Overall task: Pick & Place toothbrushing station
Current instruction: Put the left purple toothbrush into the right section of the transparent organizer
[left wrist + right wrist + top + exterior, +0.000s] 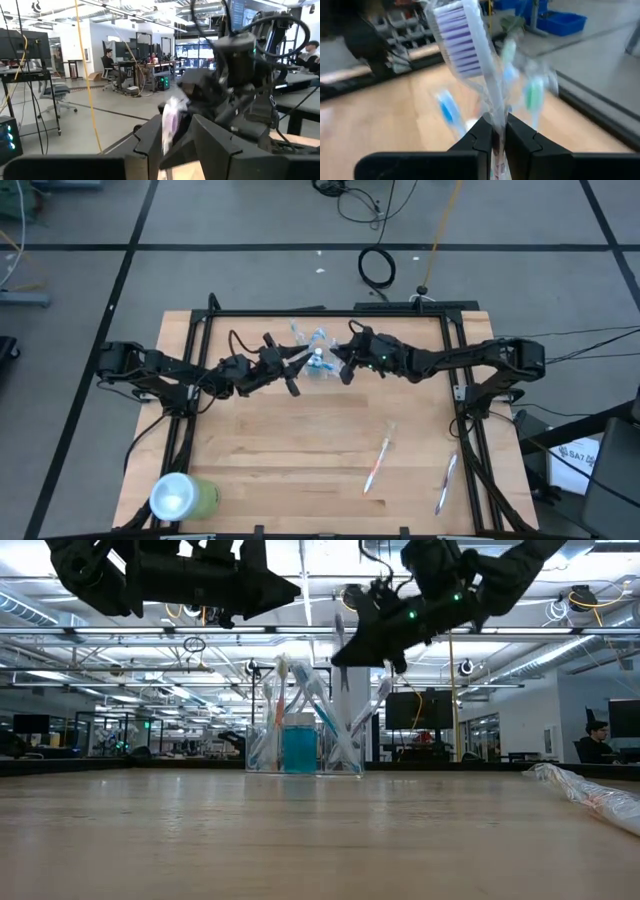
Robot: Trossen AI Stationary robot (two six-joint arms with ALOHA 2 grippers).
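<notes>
Green cup stands upright at the table's seven o'clock. Two wrapped toothbrushes lie near five o'clock. Black cable coil on floor, twelve o'clock.

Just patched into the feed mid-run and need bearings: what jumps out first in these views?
Both dark arms meet above the clear plastic cup crowded with toothbrushes at the table's far middle. The right gripper is shut on a wrapped toothbrush with purple-striped bristles; the left gripper is part open beside it. Nearer the front lie two more wrapped toothbrushes and, at the left corner, an opaque light-green cup standing upright.
</notes>
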